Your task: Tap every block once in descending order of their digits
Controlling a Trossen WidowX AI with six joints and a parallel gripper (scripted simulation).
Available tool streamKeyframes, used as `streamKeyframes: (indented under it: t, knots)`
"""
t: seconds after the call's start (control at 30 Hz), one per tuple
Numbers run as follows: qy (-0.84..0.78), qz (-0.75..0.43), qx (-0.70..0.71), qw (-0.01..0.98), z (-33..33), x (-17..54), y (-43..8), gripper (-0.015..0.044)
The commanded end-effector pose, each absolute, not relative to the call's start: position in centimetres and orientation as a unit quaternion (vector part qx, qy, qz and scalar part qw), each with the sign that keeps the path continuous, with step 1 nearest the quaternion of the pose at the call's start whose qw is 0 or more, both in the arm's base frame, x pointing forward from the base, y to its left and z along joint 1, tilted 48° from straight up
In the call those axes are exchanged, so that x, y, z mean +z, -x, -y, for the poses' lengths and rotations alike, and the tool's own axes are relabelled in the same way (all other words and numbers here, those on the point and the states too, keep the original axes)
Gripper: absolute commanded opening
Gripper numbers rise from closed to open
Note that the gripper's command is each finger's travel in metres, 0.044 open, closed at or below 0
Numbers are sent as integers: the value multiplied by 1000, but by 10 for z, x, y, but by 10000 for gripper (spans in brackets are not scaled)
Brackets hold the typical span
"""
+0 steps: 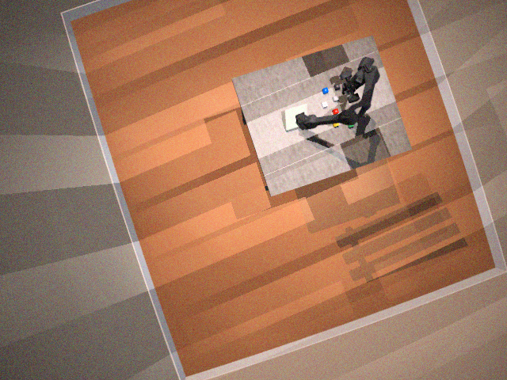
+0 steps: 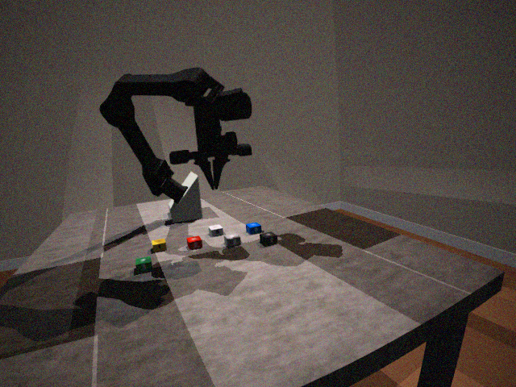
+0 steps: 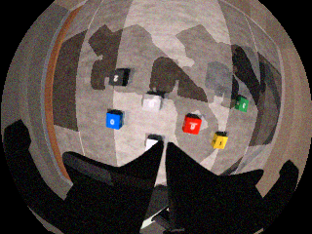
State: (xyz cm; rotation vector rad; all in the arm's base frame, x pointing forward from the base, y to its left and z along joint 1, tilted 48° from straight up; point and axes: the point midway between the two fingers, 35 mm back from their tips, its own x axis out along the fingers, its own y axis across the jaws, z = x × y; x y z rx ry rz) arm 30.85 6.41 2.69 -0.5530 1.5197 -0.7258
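My gripper point(image 2: 214, 188) point(image 3: 164, 145) is shut and empty, high above the blocks. In the wrist view its tips cover part of a white block point(image 2: 215, 230) point(image 3: 152, 142). A greyish-white block point(image 2: 231, 240) point(image 3: 152, 100) lies beyond it. A blue block point(image 1: 325, 90) point(image 2: 253, 227) point(image 3: 114, 120) seems to show 0. A black block point(image 2: 268, 239) point(image 3: 119, 77), a red block point(image 1: 335, 111) point(image 2: 193, 242) point(image 3: 192, 125), a yellow block point(image 2: 158, 244) point(image 3: 219, 140) and a green block point(image 2: 143, 264) point(image 3: 242, 103) stand apart. Their digits are too blurred to read surely.
The arm's pale wedge-shaped base point(image 1: 290, 119) point(image 2: 188, 208) stands on the table point(image 1: 261, 142) point(image 2: 266, 316) behind the blocks. The arm arches over the table, and its dark shadows cross the top. The table's near edge shows in the exterior view.
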Motion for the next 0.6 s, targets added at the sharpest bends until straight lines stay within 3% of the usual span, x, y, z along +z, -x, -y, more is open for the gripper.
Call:
streamKeyframes:
  t: [0.0,0.13,0.4,0.57]
  knots:
    - [240,-665,-318,633,-101,-14,-305,20]
    - [241,-663,-323,631,-135,-61,-293,20]
    - [241,-663,-323,631,-136,-63,-292,20]
    - [242,-662,-324,631,-94,-103,-290,20]
